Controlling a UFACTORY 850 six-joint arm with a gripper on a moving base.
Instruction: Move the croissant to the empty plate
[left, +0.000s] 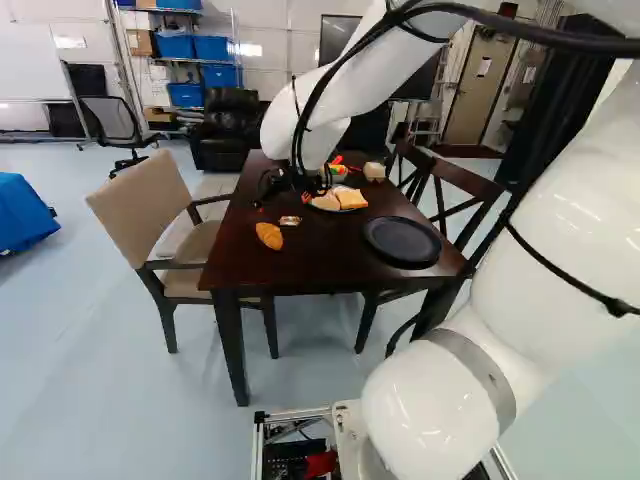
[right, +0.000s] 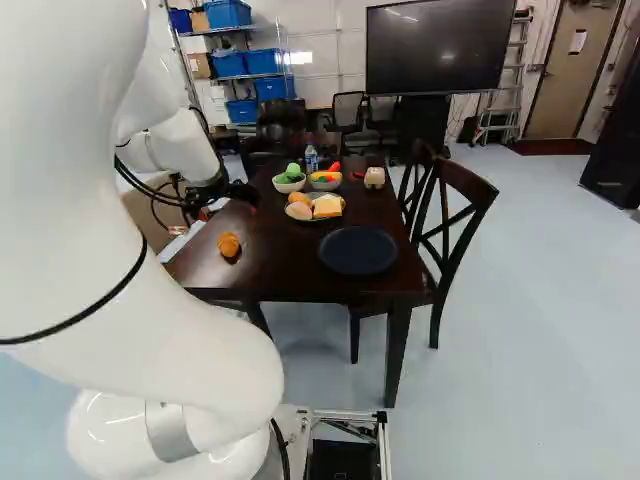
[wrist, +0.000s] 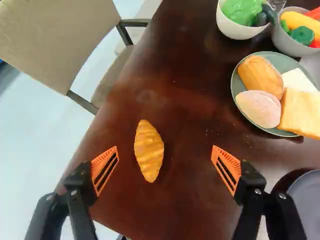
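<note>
Croissant (wrist: 149, 151) lies on the brown counter (wrist: 187, 200), ahead of the claw (left: 274, 212), whose fingers stand wide apart. The dark plate (right: 358, 251) rests near the bread plate (wrist: 281, 60).

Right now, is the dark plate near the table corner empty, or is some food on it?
Empty: the dark plate shows only its bare surface; the croissant lies on the table.

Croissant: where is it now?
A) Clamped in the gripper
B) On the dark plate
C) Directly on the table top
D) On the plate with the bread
C: the croissant lies on the table, off both the dark plate and the bread plate, with the gripper open and not touching it.
</note>
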